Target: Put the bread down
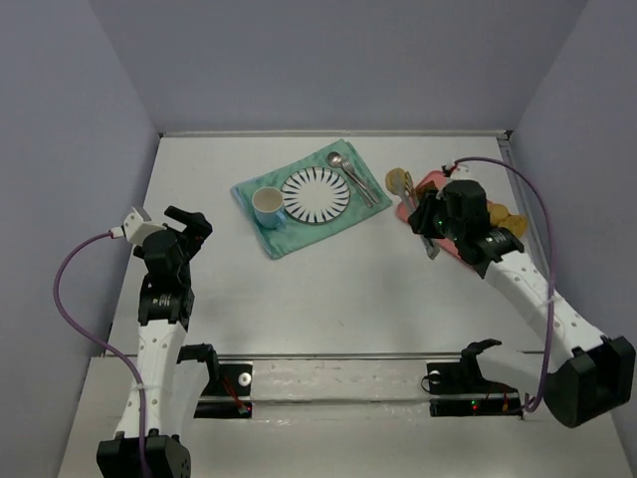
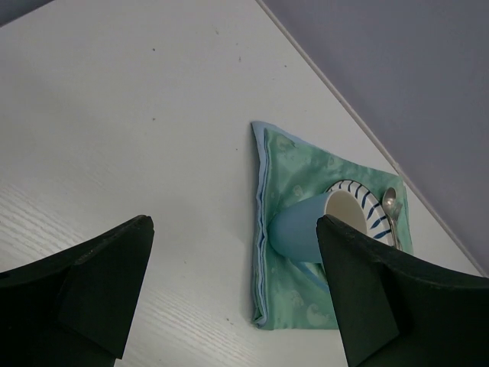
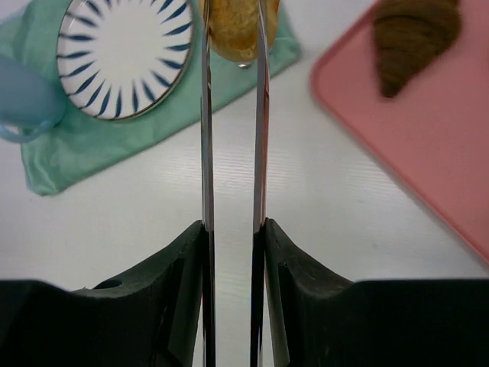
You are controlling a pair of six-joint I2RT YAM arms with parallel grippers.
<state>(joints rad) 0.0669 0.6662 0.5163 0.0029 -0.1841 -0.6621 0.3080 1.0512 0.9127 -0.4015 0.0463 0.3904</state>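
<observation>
Overhead, at the table's far right, the right gripper (image 1: 430, 219) hangs beside a pink plastic tray (image 1: 410, 209). The small golden-orange round bun just ahead of it appears to be the bread (image 1: 398, 181), though it is tiny from this height. Well to the gripper's left lies a teal cloth mat (image 1: 284, 234) with a blue-rayed white plate (image 1: 316, 194), a pale blue cup (image 1: 267, 204) and a metal spoon (image 1: 343, 164).

From the left wrist, the left gripper (image 2: 229, 229) hovers spread wide and empty, and the cup lies beyond its right finger.

From the right wrist, the black fingers press on thin steel tongs (image 3: 206, 153). The blades are drawn almost parallel with a narrow gap, and their tips pinch the bread above the mat's corner. The plate sits left of the tips. A brown ridged croissant (image 3: 412, 38) rests on the tray to their right.

If the plate is the target, the carry looks about half done. The tips should swing left over the plate's centre and sink low before the squeeze eases, since a ball-like bun would likely roll. Steady, light pressure should keep it from slipping or being crushed.
</observation>
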